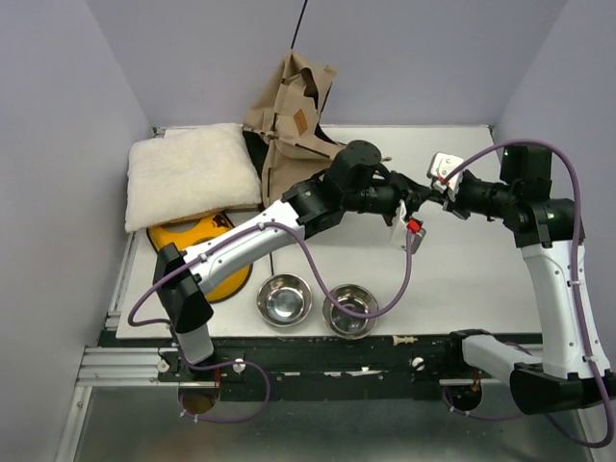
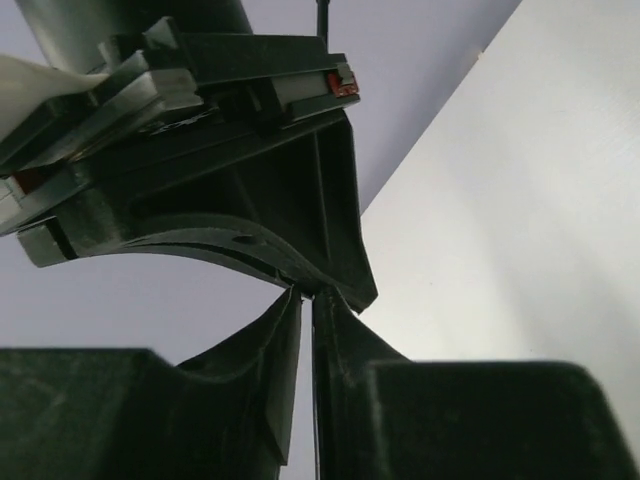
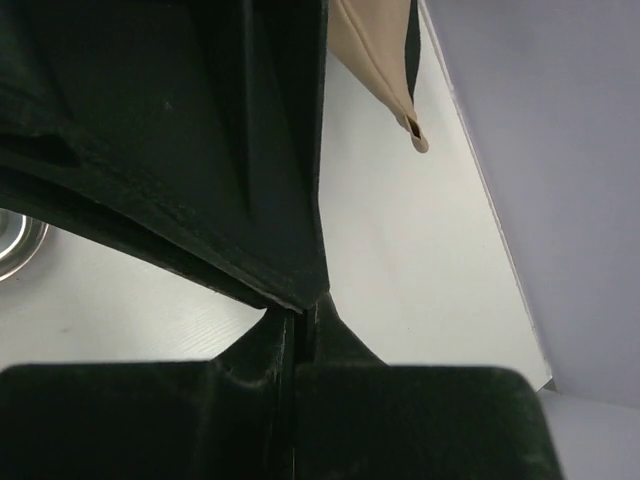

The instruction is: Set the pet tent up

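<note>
Right claw [image 3: 300, 312] is clenched; left claw [image 2: 308, 300] shows only a slit between its fingers [image 2: 345, 395], and whether it pinches anything I cannot tell. They meet tip to tip well right of the cushion [image 1: 183, 173]. Just right of that cushion the pet tent [image 1: 289, 120] slumps collapsed, so raising it seems barely begun. Only the top view shows this; the right wrist catches one tan, black-trimmed corner.

White table [image 1: 462, 279], cream cushion [image 1: 188, 173], pet tent [image 1: 289, 115], two steel bowls [image 1: 284, 300] [image 1: 351, 310], orange disc [image 1: 188, 236]
</note>
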Tool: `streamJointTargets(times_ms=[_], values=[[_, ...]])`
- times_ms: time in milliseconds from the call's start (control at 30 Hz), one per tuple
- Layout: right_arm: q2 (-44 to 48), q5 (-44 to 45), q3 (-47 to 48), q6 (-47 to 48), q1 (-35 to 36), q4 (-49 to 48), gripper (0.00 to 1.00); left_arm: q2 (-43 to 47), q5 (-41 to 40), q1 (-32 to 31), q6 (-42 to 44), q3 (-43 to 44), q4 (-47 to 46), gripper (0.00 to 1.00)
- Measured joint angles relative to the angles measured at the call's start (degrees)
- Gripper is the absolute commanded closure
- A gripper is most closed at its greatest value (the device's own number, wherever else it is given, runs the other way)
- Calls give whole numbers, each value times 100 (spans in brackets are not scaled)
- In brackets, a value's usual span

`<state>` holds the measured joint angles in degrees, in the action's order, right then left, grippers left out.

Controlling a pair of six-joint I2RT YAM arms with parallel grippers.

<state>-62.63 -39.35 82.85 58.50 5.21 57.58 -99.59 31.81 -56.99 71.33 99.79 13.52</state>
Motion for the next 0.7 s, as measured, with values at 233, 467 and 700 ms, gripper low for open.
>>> streamJointTargets(times_ms=[233,467,700], values=[[31,-116,-153,-214,181,-236,99,275,212,334,-212,-35,354,31],[52,-186,-195,-317,192,-275,99,1541,610,1934,-4,-986,992,42],[81,-195,-195,-317,192,-271,99,638,616,2354,330,68,1617,44]])
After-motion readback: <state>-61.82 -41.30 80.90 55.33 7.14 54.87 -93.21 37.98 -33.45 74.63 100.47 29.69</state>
